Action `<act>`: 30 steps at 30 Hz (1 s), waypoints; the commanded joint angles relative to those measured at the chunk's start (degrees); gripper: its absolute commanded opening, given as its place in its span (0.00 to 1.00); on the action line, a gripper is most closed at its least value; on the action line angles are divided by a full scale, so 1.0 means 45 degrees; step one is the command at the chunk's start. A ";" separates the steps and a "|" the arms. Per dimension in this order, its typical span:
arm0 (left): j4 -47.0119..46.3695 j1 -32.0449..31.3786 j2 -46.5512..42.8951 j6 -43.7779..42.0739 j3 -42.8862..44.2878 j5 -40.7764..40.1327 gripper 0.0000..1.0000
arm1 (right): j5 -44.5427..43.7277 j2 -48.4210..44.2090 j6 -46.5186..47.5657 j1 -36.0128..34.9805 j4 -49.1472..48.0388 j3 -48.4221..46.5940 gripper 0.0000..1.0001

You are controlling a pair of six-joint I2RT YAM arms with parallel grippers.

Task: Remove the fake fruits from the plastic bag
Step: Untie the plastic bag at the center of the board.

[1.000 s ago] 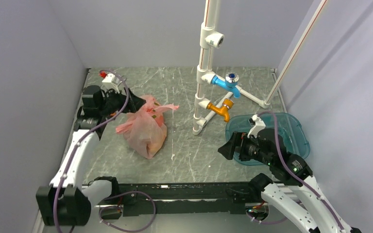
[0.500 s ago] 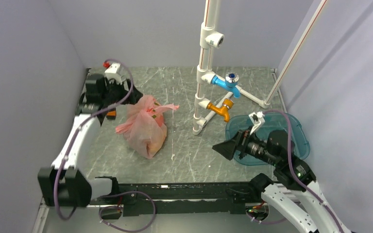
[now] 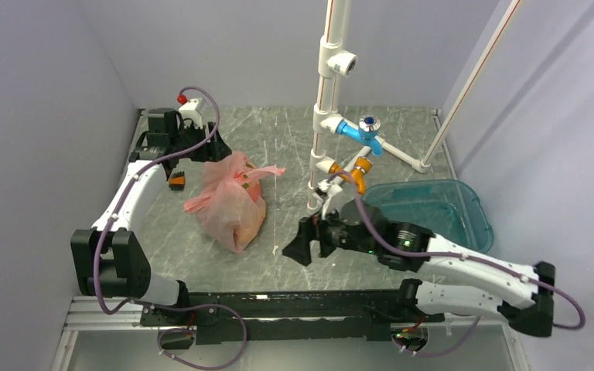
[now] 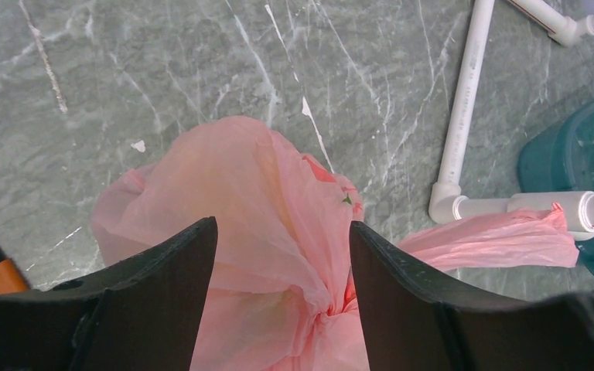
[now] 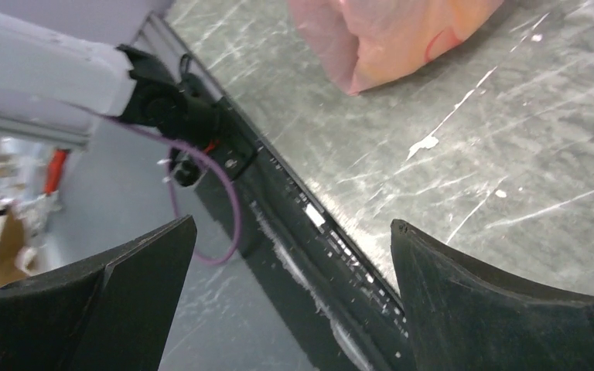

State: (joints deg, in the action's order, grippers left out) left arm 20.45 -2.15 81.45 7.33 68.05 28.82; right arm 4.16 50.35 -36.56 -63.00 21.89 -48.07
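Observation:
The pink plastic bag (image 3: 233,202) lies tied on the left half of the table. The fake fruits show only as orange-yellow shapes (image 3: 249,219) through its skin. My left gripper (image 3: 215,151) hovers at the bag's far top end. In the left wrist view it (image 4: 281,226) is open, its fingers either side of the bag's gathered knot (image 4: 332,305), and a loose handle (image 4: 495,239) trails right. My right gripper (image 3: 294,251) is open and empty, well above the table's front edge, right of the bag. In the right wrist view (image 5: 292,224) the bag's corner (image 5: 387,31) shows at the top.
A teal see-through tub (image 3: 441,207) stands at the right. A white pipe stand (image 3: 321,147) with a blue tap (image 3: 360,131) and an orange tap (image 3: 352,175) rises mid-table. A small orange-black object (image 3: 176,180) lies left of the bag. Grey walls close in on both sides.
My right arm has swung left from the teal tub to the table's front middle. My left gripper has shifted back and down, above the bag's top. The bag has not moved.

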 commanded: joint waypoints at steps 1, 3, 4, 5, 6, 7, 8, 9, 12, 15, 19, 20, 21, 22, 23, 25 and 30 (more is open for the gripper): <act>0.0501 -0.0068 0.0437 -0.0124 0.0833 0.0798 0.68 | -0.5200 0.1937 0.0509 -0.1893 -0.1355 -0.1609 1.00; 0.0985 -0.0059 0.0820 -0.0309 0.1197 0.0724 0.70 | -0.7309 0.3271 0.0570 -0.2713 -0.1381 -0.2276 0.99; 0.1267 -0.0050 0.0998 -0.0412 0.1407 0.0625 0.70 | -0.8288 0.3749 0.0844 -0.3042 -0.1838 -0.2518 0.98; 0.1490 -0.0042 0.1198 -0.0506 0.1585 0.0585 0.71 | -0.8750 0.4185 0.1191 -0.3260 -0.2509 -0.2549 0.96; 0.1618 -0.0031 0.1273 -0.0608 0.1673 0.0612 0.71 | -0.8971 0.4608 0.1542 -0.3333 -0.3161 -0.2616 0.94; 0.1661 -0.0030 0.1306 -0.0657 0.1694 0.0681 0.71 | -0.9104 0.5034 0.1844 -0.3369 -0.3753 -0.2708 0.91; 0.1671 -0.0029 0.1313 -0.0685 0.1679 0.0817 0.71 | -0.9243 0.5510 0.2053 -0.3363 -0.4264 -0.2856 0.90; 0.1663 -0.0029 0.1297 -0.0692 0.1660 0.1015 0.71 | -0.9423 0.5931 0.2240 -0.3363 -0.4658 -0.3055 0.89; 0.1676 -0.0040 0.1164 -0.0740 0.1618 0.1572 0.72 | -1.0277 0.7343 0.2407 -0.3298 -0.5215 -0.3838 0.80; 0.1578 -0.0059 0.0964 -0.0727 0.1498 0.1460 0.71 | -1.0133 0.8581 0.2648 -0.3043 -0.5291 -0.4762 0.71; 0.1563 -0.0050 0.0952 -0.0705 0.1465 0.1305 0.70 | -0.9836 0.9868 0.3038 -0.2859 -0.5413 -0.5783 0.71; 0.1642 -0.0059 0.1003 -0.0725 0.1516 0.1320 0.70 | -0.9766 1.0201 0.3130 -0.2794 -0.5504 -0.5958 0.71; 0.1664 -0.0050 0.1019 -0.0757 0.1545 0.1329 0.70 | -0.9633 1.0484 0.3173 -0.2730 -0.5557 -0.6167 0.71; 0.1689 -0.0060 0.1021 -0.0766 0.1543 0.1306 0.70 | -0.9509 1.0752 0.3157 -0.2622 -0.5569 -0.6382 0.72; 0.1675 -0.0038 0.1006 -0.0794 0.1524 0.1252 0.71 | -0.9359 1.1015 0.3089 -0.2496 -0.5485 -0.6613 0.77; 0.1713 -0.0035 0.0965 -0.0790 0.1502 0.0911 0.73 | -0.8860 1.1629 0.3062 -0.2069 -0.5166 -0.7329 0.89; 0.1746 -0.0039 0.0931 -0.0865 0.1538 0.0549 0.75 | -0.9138 1.3169 0.3677 -0.1606 -0.4206 -0.9081 0.96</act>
State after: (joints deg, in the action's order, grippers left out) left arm 28.60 -2.24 87.59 5.06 73.23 32.21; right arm -36.93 106.50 -22.52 -71.85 1.28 -82.67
